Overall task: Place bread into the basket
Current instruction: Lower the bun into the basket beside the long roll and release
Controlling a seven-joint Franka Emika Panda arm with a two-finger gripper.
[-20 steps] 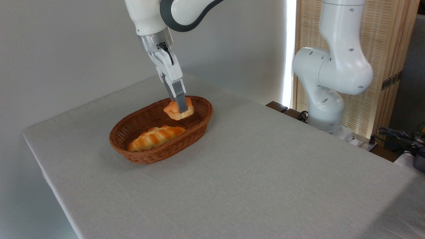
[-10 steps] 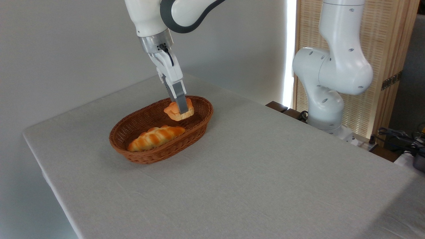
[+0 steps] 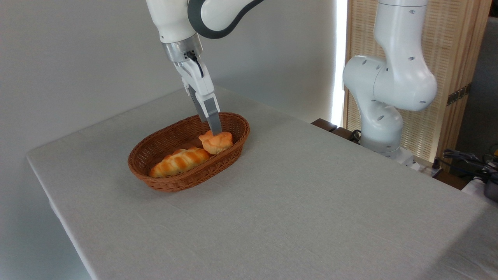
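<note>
The bread (image 3: 216,142) lies inside the basket (image 3: 163,182), at its right end, resting on the wicker floor with its knotted top up and its left side touching the long braided loaf (image 3: 179,161) that fills the basket's near side. From where I stand the placing looks done: the bun sits on its own, no longer carried.

The claw (image 3: 215,129) hangs just above the bun's upper left edge, fingers pointing down and slanted toward the right of the frame. Only one grey finger shows plainly; its tip seems to sit at or barely above the bun, and I cannot tell whether the fingers are spread or closed, though nothing is in them.

What remains, I'd judge, is a clean straight lift up and away, clear of the basket rim, without nudging the bun or dragging the basket across the worktop (image 3: 295,202).
</note>
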